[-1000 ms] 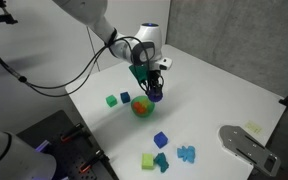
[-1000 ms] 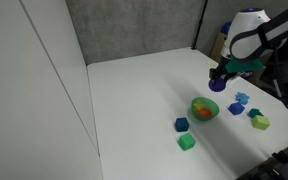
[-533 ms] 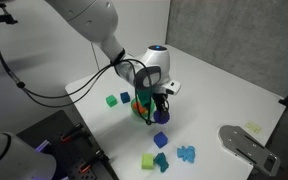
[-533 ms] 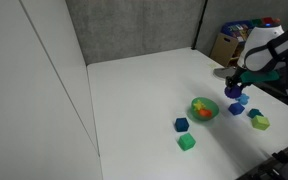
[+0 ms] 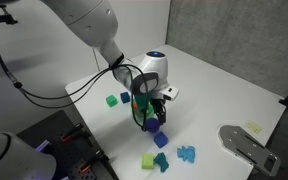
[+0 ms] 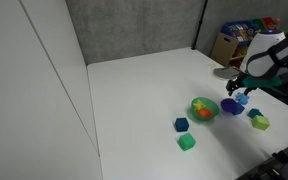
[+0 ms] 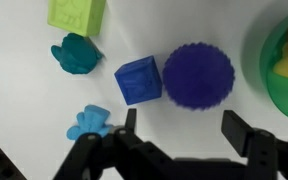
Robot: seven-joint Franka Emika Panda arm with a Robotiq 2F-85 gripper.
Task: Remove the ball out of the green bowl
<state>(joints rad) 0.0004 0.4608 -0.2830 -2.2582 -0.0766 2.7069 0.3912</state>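
Ball (image 7: 197, 75) is down on the white table (image 7: 24, 30), out of the green bowl (image 7: 284, 70) and just beside its rim, with the dark blue cube (image 7: 138, 80) snug on its other side. Pincer (image 7: 180, 118) hovers over it, jaws spread wide, holding nothing.

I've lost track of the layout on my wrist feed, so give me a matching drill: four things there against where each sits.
Things: 1 ball; 2 dark blue cube; 3 green bowl; 4 yellow-green cube.
Places in the wrist view: A at the right edge; B at the top edge; C between the dark blue cube and the green bowl; D just left of the ball.
Pairs: 1-C; 2-D; 3-A; 4-B.
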